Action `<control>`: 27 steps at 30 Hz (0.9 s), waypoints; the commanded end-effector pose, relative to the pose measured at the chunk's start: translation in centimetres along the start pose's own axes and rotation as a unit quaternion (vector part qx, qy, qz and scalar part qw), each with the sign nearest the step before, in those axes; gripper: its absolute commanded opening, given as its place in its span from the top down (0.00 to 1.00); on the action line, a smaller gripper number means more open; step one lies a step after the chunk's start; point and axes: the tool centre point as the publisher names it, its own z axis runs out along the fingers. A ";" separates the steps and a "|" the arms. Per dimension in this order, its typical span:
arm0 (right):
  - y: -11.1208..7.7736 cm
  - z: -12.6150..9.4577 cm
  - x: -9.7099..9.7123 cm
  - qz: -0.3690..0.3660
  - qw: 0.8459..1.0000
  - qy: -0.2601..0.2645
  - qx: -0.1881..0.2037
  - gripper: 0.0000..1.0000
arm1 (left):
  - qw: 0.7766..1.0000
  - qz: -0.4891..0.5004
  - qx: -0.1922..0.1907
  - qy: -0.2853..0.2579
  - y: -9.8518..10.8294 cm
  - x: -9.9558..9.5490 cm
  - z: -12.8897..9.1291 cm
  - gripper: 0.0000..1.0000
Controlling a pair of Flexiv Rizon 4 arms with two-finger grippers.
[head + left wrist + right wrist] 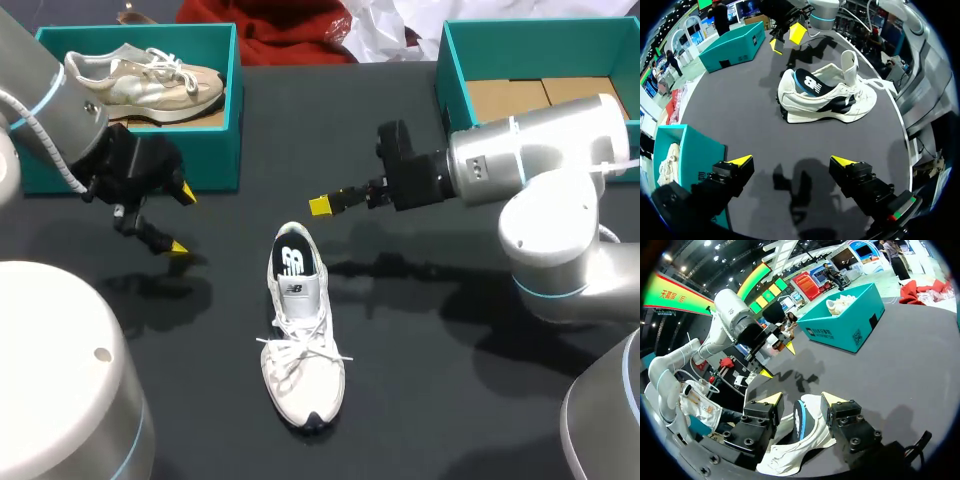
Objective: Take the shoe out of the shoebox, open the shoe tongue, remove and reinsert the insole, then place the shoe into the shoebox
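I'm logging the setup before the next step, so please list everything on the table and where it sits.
white shoe: one, white, on the middle of the table, toe towards the robot, outside both boxes
insole: one, dark, inside the white shoe
beige shoe: one, beige, in the left box
left box: one, teal, far left of the table
right box: one, teal, far right; only its brown cardboard floor shows inside
table: one, black
left hand: one, yellow tips, open, over bare table beside the left box
right hand: one, yellow tips, open, above the white shoe's heel, not gripping it
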 end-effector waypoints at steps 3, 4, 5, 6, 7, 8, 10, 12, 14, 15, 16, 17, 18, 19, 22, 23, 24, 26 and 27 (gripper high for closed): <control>1.0 -1.6 -1.2 0.032 0.990 -0.006 0.137 0.53 | 1.000 -0.008 -0.007 -0.004 1.4 -0.2 -2.7 0.00; 1.0 -1.8 -1.4 0.038 0.988 -0.005 0.148 0.53 | 1.000 -0.009 -0.008 -0.004 1.6 -0.3 -3.0 0.00; 1.0 -2.0 -1.5 0.044 0.986 -0.006 0.158 0.53 | 1.000 -0.012 -0.009 -0.004 1.9 -0.3 -3.3 0.00; 1.0 -2.1 -1.6 0.051 0.984 -0.007 0.169 0.53 | 1.000 -0.016 -0.012 -0.004 2.1 -0.4 -3.5 0.00; 1.0 -2.3 -1.7 0.058 0.982 -0.009 0.181 0.53 | 1.000 -0.018 -0.013 -0.004 2.2 -0.4 -3.8 0.00; 1.0 -2.4 -1.8 0.065 0.979 -0.013 0.193 0.53 | 1.000 -0.019 -0.015 -0.004 2.4 -0.4 -4.0 0.00; 1.0 -2.7 -1.9 0.078 0.973 -0.020 0.217 0.53 | 1.000 -0.021 -0.019 -0.001 2.7 -0.4 -4.4 0.00; 1.0 -2.9 -1.8 0.090 0.966 -0.034 0.240 0.53 | 1.000 -0.021 -0.021 0.004 2.9 -0.4 -4.9 0.00; 1.1 -3.2 -1.6 0.100 0.959 -0.051 0.261 0.53 | 1.000 -0.020 -0.019 0.008 3.0 -0.5 -5.3 0.00; 1.2 -3.4 -1.5 0.104 0.956 -0.062 0.267 0.54 | 1.000 -0.016 -0.021 0.012 3.0 -0.6 -5.6 0.00; 1.2 -3.5 -1.4 0.107 0.953 -0.074 0.274 0.54 | 1.000 -0.010 -0.021 0.017 3.0 -0.6 -5.8 0.00; 1.3 -3.6 -1.2 0.112 0.950 -0.085 0.280 0.55 | 1.000 -0.005 -0.019 0.021 3.1 -0.6 -6.0 0.00; 1.3 -3.8 -1.1 0.114 0.947 -0.098 0.283 0.56 | 1.000 0.000 -0.020 0.024 3.2 -0.6 -6.2 0.00; 1.4 -3.9 -0.9 0.118 0.945 -0.107 0.286 0.57 | 0.999 0.006 -0.020 0.027 3.3 -0.7 -6.4 0.00; 1.3 -4.2 -0.2 0.129 0.938 -0.145 0.288 0.80 | 0.999 0.025 -0.017 0.039 3.6 -1.1 -7.0 0.00; 1.2 -4.2 0.1 0.131 0.936 -0.152 0.288 0.95 | 0.998 0.034 -0.019 0.042 3.7 -1.3 -7.3 0.00; 1.2 -4.1 0.3 0.135 0.935 -0.161 0.285 1.00 | 0.998 0.042 -0.020 0.045 4.0 -1.5 -7.6 0.00; 1.0 -3.9 0.7 0.143 0.930 -0.187 0.283 1.00 | 0.997 0.057 -0.025 0.049 4.4 -1.9 -8.2 0.00; 0.9 -3.7 0.8 0.147 0.928 -0.196 0.279 1.00 | 0.996 0.062 -0.029 0.050 4.6 -2.1 -8.4 0.00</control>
